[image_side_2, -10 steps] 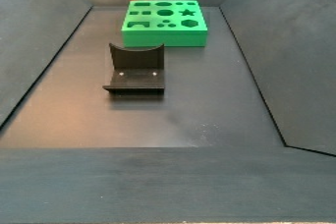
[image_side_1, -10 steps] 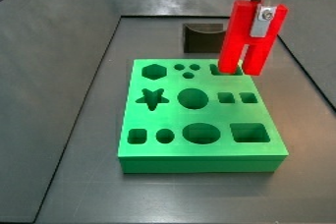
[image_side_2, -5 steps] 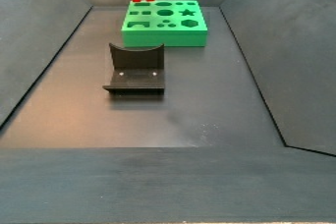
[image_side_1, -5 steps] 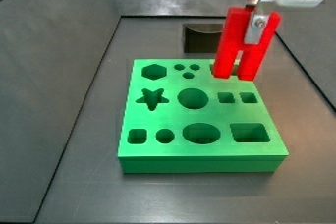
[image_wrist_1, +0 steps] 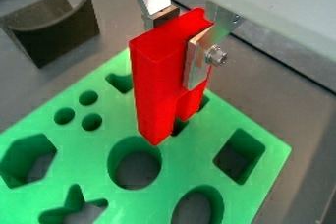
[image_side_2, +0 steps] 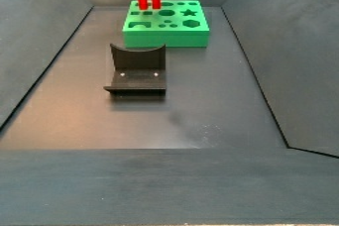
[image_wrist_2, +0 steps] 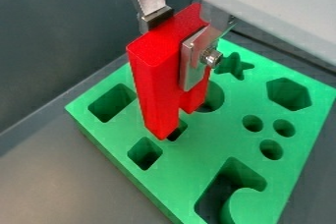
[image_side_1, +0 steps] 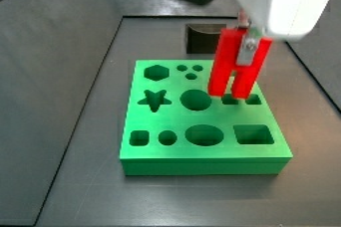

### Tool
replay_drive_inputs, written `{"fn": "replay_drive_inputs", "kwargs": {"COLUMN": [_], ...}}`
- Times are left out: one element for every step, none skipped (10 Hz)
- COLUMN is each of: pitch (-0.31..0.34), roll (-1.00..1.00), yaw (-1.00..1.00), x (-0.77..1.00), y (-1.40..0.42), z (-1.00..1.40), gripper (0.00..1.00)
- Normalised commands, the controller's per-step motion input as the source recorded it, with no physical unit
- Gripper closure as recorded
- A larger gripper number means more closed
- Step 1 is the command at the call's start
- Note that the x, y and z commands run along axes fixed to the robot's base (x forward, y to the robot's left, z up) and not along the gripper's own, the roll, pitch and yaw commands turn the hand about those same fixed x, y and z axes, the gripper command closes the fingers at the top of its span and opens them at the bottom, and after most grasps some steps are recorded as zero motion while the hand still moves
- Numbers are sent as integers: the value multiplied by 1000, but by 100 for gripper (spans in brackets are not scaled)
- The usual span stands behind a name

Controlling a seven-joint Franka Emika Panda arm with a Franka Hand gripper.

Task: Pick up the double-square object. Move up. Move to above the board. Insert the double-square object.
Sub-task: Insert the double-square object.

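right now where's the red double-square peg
The double-square object hangs upright in the gripper, its lower end at the board by the small square cut-outs, in front of the fixture.

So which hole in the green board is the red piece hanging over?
The gripper holds the double-square object over the board's pair of small square holes, beside the middle round hole.

We see the gripper [image_wrist_1: 182,46]: flat silver finger plates [image_wrist_2: 197,49] with a screw; white housing [image_side_1: 296,0] above.
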Motion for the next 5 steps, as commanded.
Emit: {"fn": "replay_drive_inputs", "kwargs": {"pitch": [73, 89, 71, 57, 34], "roll": [59, 63, 63, 50, 53], "yaw": [160, 180, 171, 109, 94], "x": [269, 349, 351, 320, 274], "y": [0, 0, -9, -51, -71], "z": [-271, -266, -286, -300, -306], "gripper": [100, 100, 100, 100, 100]}}
